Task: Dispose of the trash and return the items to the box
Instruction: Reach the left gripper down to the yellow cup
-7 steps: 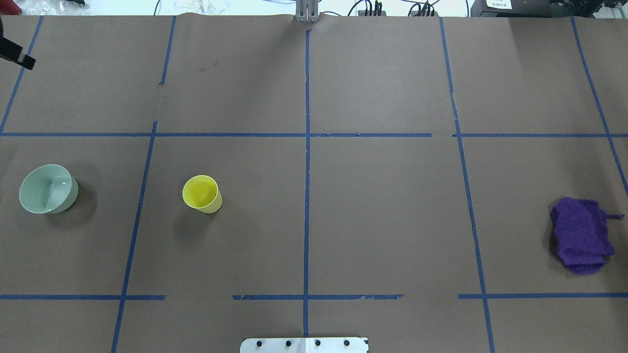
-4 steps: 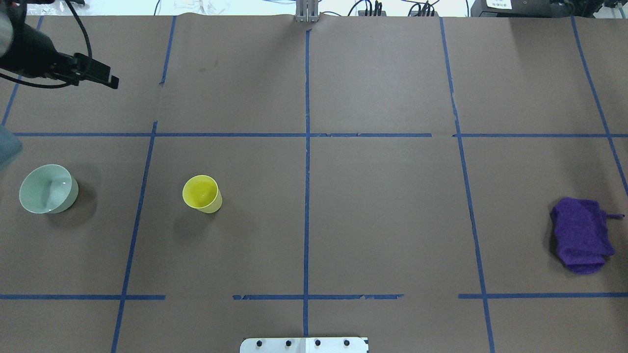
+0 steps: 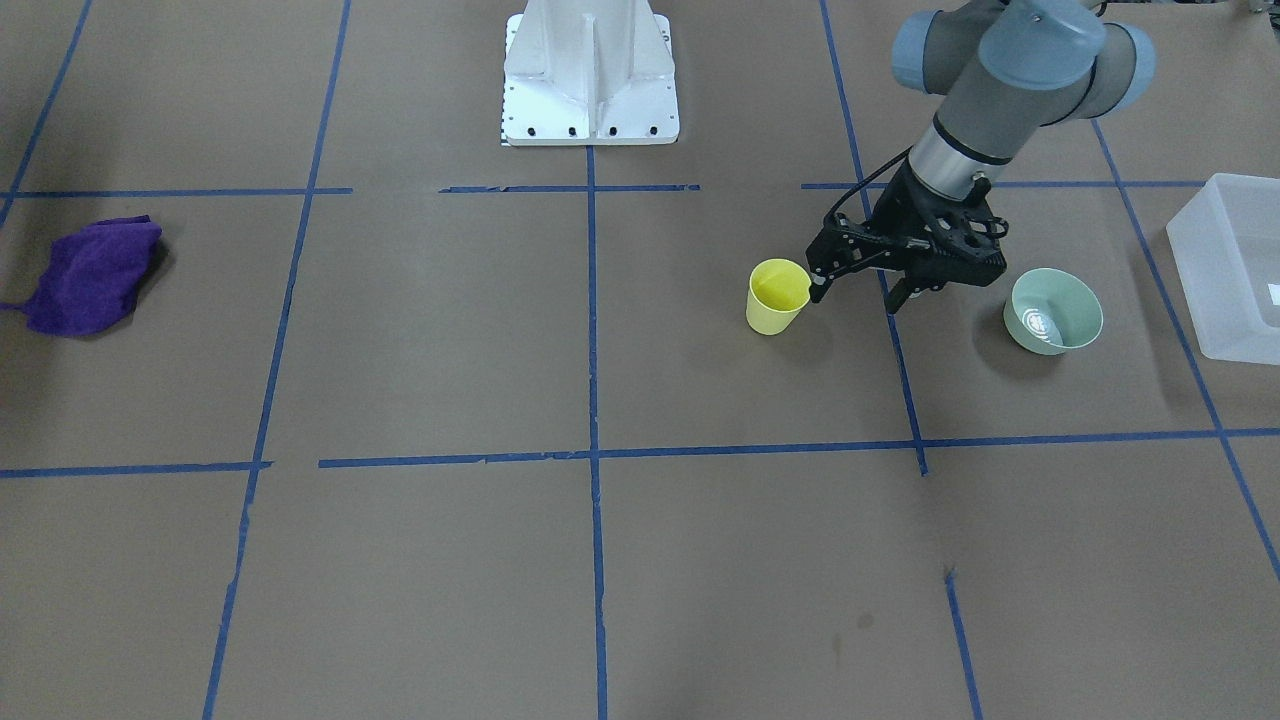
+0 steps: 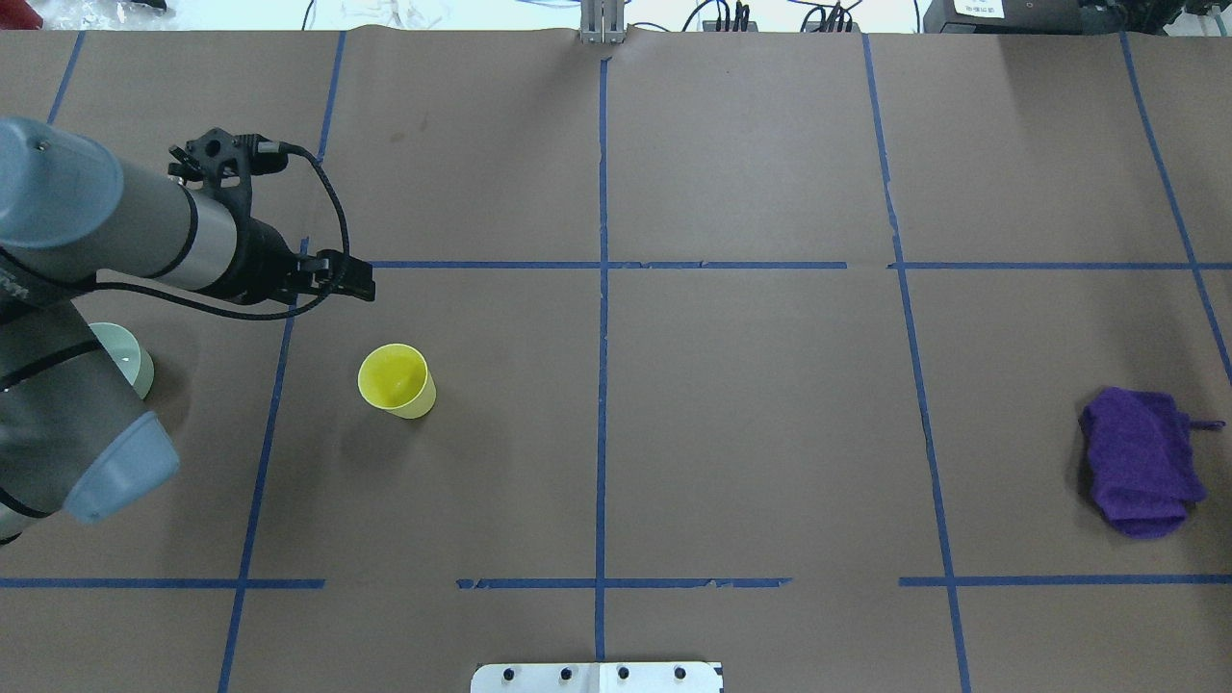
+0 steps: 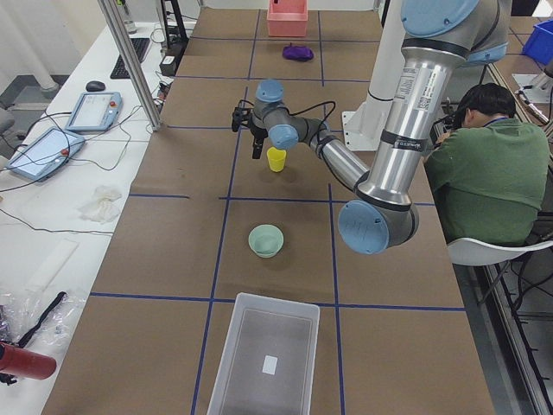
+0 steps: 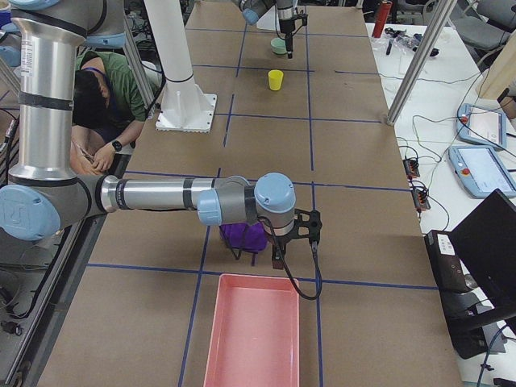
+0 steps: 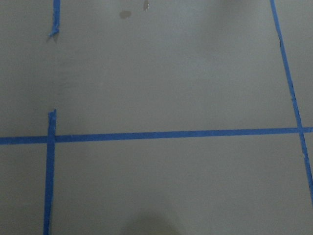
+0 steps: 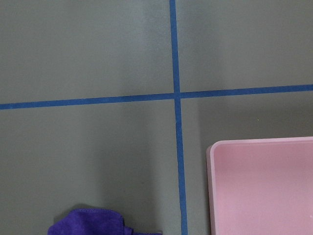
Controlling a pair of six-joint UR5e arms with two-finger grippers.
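Observation:
The yellow tumbler (image 3: 776, 297) stands upright on the brown table; it also shows in the overhead view (image 4: 396, 381). The mint-green bowl (image 3: 1052, 311) sits to its side, mostly hidden under my left arm in the overhead view (image 4: 138, 363). The frosted white box (image 3: 1230, 265) stands at the table's end beyond the bowl, empty in the left view (image 5: 266, 359). My left gripper (image 3: 855, 295) is open and empty, hovering above the table between tumbler and bowl, touching neither. My right gripper (image 6: 294, 242) hangs near the purple cloth; it is open.
A purple cloth (image 3: 88, 275) lies at the far end of the table, next to a pink tray (image 6: 250, 330). The white robot base (image 3: 590, 90) stands at the near middle edge. Blue tape lines grid the table. A person sits behind the robot.
My left arm has swung in from the far left corner toward the tumbler and now covers most of the bowl in the overhead view. The tumbler, bowl and cloth have not moved.

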